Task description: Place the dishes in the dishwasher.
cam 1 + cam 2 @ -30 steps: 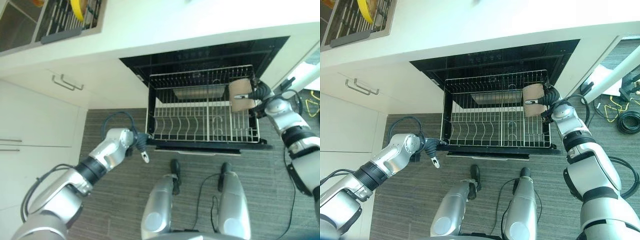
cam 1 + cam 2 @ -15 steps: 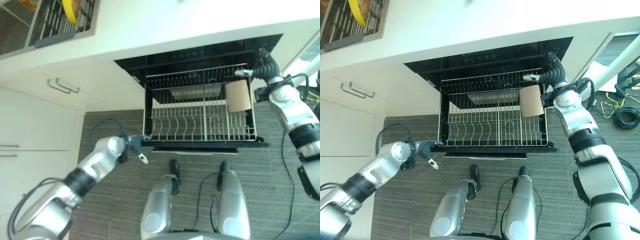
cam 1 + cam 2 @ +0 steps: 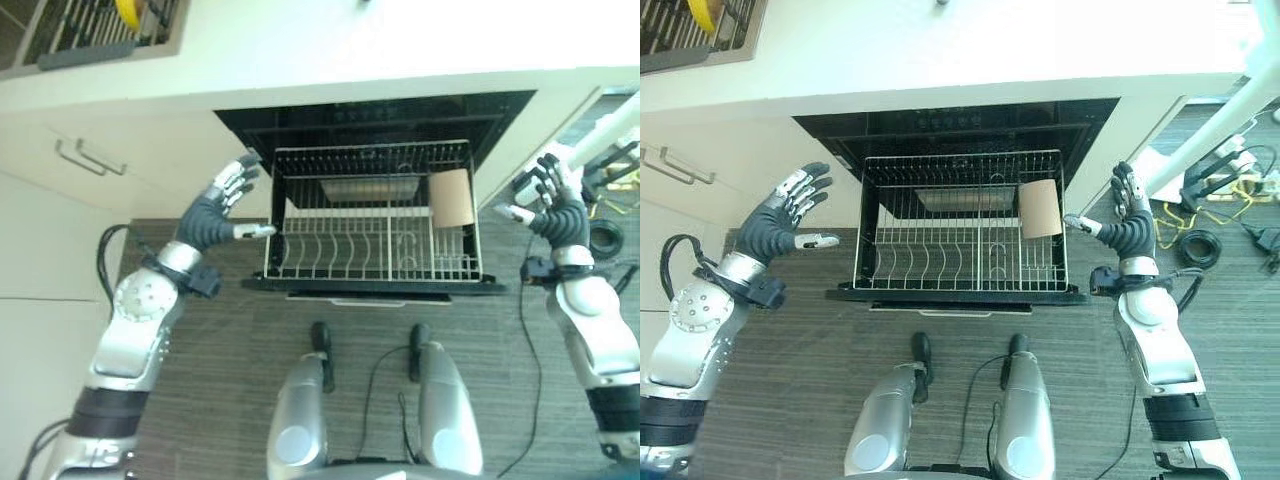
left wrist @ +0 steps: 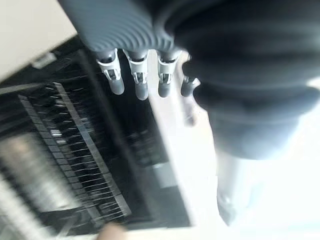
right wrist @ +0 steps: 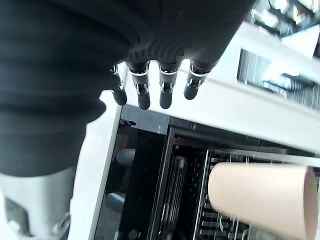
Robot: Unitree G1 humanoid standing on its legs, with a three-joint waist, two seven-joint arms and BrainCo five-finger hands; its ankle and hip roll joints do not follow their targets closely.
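The tan cylindrical cup [image 3: 452, 198] is lying on its side in the right rear part of the pulled-out wire dishwasher rack [image 3: 372, 222]. The robot's left hand [image 3: 222, 202] is hovering beside the rack's left edge, fingers spread and holding nothing. The right hand [image 3: 1127, 222] is hanging off the rack's right side, fingers likewise splayed and empty. A white countertop [image 3: 380, 40] is overhanging the open black dishwasher cavity [image 3: 960, 125].

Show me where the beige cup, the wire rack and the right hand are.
beige cup [image 3: 1042, 209], right eye view, its side wall.
wire rack [image 3: 940, 285], right eye view, front rail.
right hand [image 3: 1127, 225], right eye view, its palm.
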